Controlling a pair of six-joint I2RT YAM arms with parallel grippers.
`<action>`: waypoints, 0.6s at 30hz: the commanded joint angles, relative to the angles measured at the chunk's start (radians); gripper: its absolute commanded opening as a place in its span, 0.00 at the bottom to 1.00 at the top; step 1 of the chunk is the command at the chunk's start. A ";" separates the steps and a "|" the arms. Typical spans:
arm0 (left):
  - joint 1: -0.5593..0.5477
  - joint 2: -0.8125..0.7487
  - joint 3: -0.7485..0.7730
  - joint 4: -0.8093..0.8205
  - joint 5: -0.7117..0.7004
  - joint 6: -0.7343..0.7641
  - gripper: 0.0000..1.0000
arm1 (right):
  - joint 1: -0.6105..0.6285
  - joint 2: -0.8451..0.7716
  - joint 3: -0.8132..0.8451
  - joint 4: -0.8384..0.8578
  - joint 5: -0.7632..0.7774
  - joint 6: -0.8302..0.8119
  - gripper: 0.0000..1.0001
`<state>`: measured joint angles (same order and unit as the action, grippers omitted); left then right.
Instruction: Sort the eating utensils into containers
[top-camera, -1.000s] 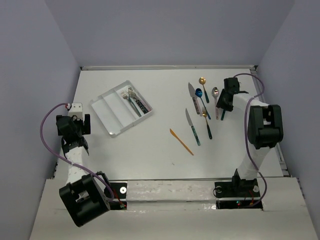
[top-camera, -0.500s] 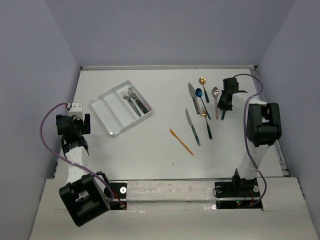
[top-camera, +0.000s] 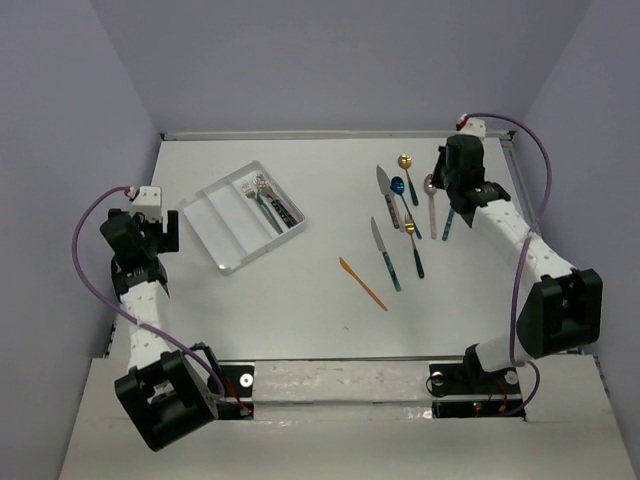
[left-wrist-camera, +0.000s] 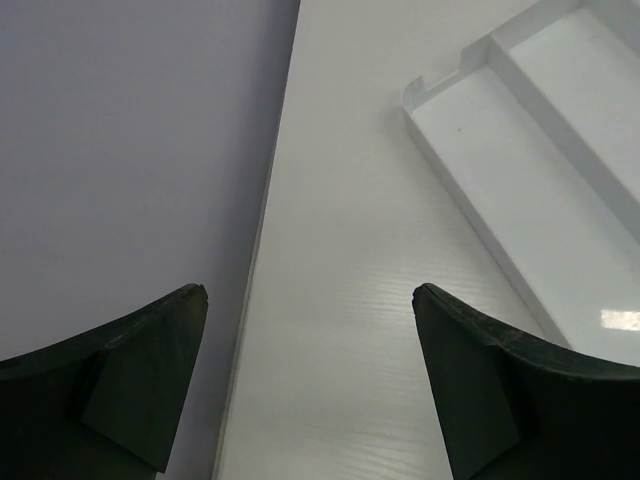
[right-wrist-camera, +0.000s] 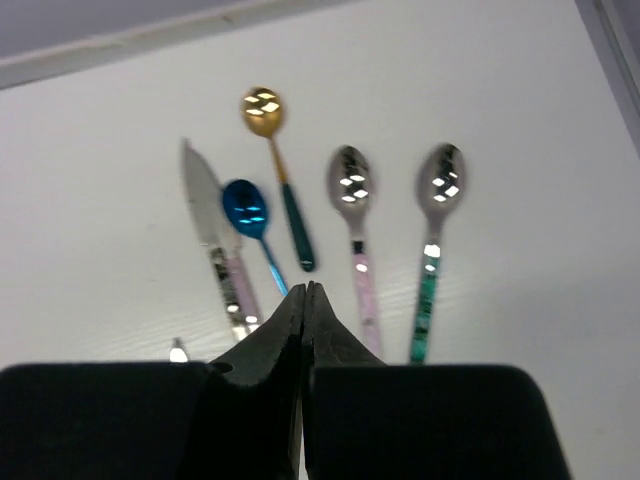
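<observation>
I have the right gripper (top-camera: 446, 190) over the cluster of utensils in the upper right of the overhead view. On its own wrist camera the fingers (right-wrist-camera: 285, 330) are pressed flat together with the tips meeting, and I see nothing pinched between them. Past those tips, from left to right across the wrist picture, lie a pink-handled knife (right-wrist-camera: 205, 215), a blue spoon (right-wrist-camera: 245, 208), a gold spoon (right-wrist-camera: 263, 108) with a dark green handle, a pink-handled silver spoon (right-wrist-camera: 349, 180) and a teal-handled silver spoon (right-wrist-camera: 441, 182). All of them rest flat on the white table (right-wrist-camera: 520, 120) with their heads toward the top of the frame. The blue spoon's handle runs close by the knife's handle, and I cannot tell if they touch.

Overhead, just below that group, a teal-handled knife (top-camera: 385, 255) and a gold-headed piece (top-camera: 413, 250) with a dark handle lie side by side. The orange knife (top-camera: 362, 283) lies alone on a slant near the centre of the frame, apart from the rest.

The clear tray (top-camera: 215, 225) sits left of centre, turned on a diagonal. A few forks (top-camera: 268, 200) lie in its rightmost compartment.

The left gripper (top-camera: 168, 232) is at the left edge of the overhead view, near the tray's lower left side. On its wrist camera the jaws stand wide apart, with the dark fingers (left-wrist-camera: 130, 380) in the lower corners and only bare table between them. A corner of the tray (left-wrist-camera: 530, 180) fills the upper right of that picture
</observation>
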<state>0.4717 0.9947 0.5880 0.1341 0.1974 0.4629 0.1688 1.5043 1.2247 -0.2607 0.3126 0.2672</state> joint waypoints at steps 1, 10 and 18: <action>-0.034 -0.036 0.157 -0.131 0.167 -0.036 0.96 | 0.219 -0.076 -0.027 0.248 0.036 -0.118 0.00; -0.260 -0.045 0.338 -0.278 0.342 -0.158 0.93 | 0.570 0.080 0.085 0.626 -0.078 -0.193 0.00; -0.337 -0.051 0.360 -0.300 0.284 -0.129 0.94 | 0.576 0.142 0.199 0.443 0.086 -0.204 0.00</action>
<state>0.1387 0.9611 0.9241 -0.1310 0.4992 0.3115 0.8120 1.6825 1.3346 0.2436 0.2420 0.1001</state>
